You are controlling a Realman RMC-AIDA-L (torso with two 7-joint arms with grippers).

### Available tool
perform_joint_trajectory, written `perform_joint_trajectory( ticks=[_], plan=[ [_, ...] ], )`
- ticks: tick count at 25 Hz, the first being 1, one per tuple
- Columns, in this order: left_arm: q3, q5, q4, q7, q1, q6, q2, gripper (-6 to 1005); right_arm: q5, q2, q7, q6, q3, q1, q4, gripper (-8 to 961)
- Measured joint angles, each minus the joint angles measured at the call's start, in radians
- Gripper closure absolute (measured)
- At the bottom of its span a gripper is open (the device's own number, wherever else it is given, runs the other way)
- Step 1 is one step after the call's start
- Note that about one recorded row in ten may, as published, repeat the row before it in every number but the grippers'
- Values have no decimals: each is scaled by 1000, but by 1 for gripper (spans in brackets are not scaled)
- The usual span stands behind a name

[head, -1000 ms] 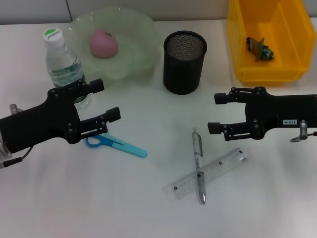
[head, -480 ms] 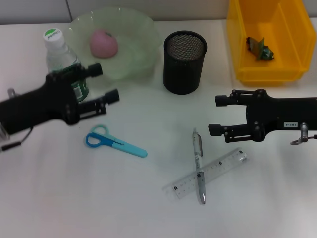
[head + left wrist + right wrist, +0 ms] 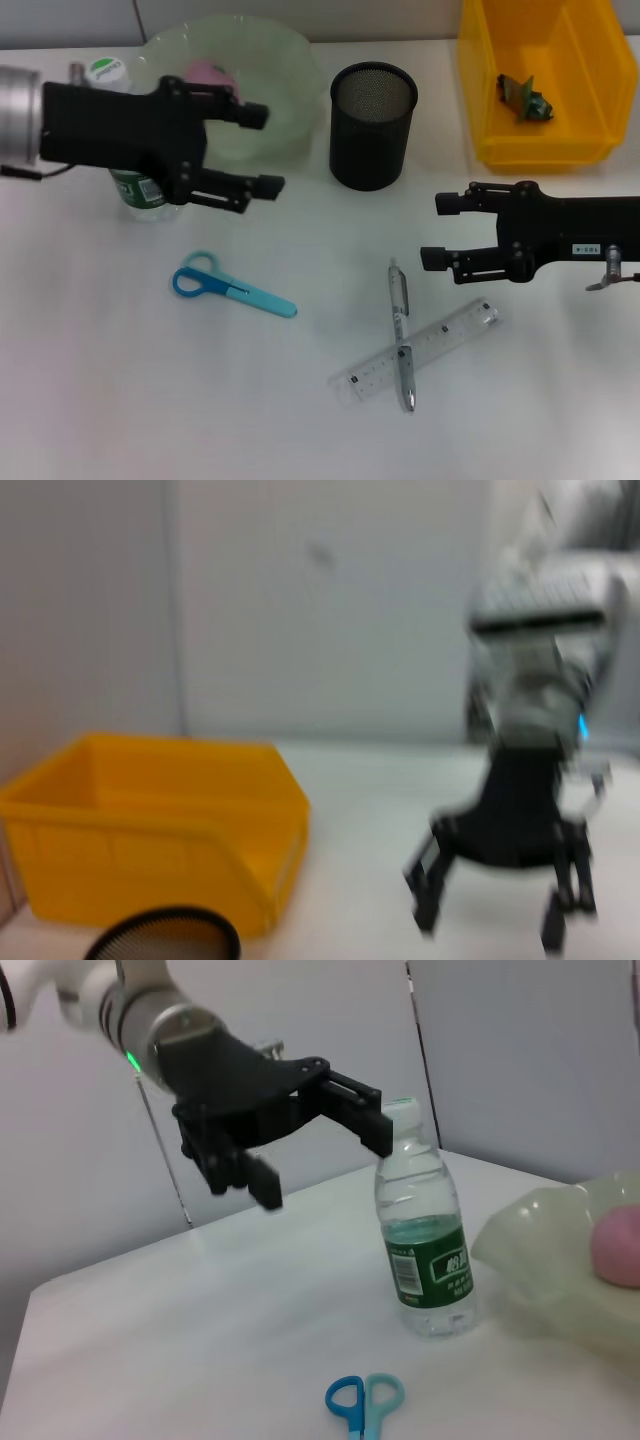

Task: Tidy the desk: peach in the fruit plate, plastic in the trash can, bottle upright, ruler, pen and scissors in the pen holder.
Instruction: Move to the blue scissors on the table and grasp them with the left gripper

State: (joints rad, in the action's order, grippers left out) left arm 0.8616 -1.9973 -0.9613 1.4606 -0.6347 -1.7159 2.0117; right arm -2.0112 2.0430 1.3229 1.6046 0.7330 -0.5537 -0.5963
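Up near the back left of the table (image 3: 120,400), the left gripper (image 3: 262,150) hangs with its fingers apart and nothing between them, and its arm covers most of the bottle (image 3: 128,180), so the head view shows only the white cap and a strip of green label. The right wrist view gives the bottle whole: it stands upright, cap on, with the black fingers beside its neck, though contact cannot be judged from there. The same arm cuts across the fruit plate (image 3: 285,80), leaving only a sliver of the pink peach (image 3: 208,70) in it visible. The scissors (image 3: 233,290) lie flat on the table in front of the bottle, blue handles toward the left. The mesh pen holder (image 3: 372,125) stands upright beside the plate; its inside is too dark to read. The pen (image 3: 401,335) lies across the clear ruler (image 3: 420,352), touching it where they cross. The right gripper (image 3: 433,230) hovers near the pen's upper end, fingers apart and empty, its arm running off the edge. In the yellow trash can (image 3: 590,150) sits a crumpled piece of plastic (image 3: 525,98). The left wrist view is blurred; only the yellow bin, the holder's rim and the other gripper are recognisable.
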Motion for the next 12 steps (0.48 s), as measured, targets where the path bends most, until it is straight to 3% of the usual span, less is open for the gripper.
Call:
perform_joint_trajectory(
  ticks=[6,12],
  plan=[
    [102,-299,-182,69,-159,-68,52,202,6,-1,14,-10,-15,-2,-7,120],
    [273,-488,-185,87,-252,-26,62,205,7,1,37,-29,-43,-6,-9,120]
  ],
)
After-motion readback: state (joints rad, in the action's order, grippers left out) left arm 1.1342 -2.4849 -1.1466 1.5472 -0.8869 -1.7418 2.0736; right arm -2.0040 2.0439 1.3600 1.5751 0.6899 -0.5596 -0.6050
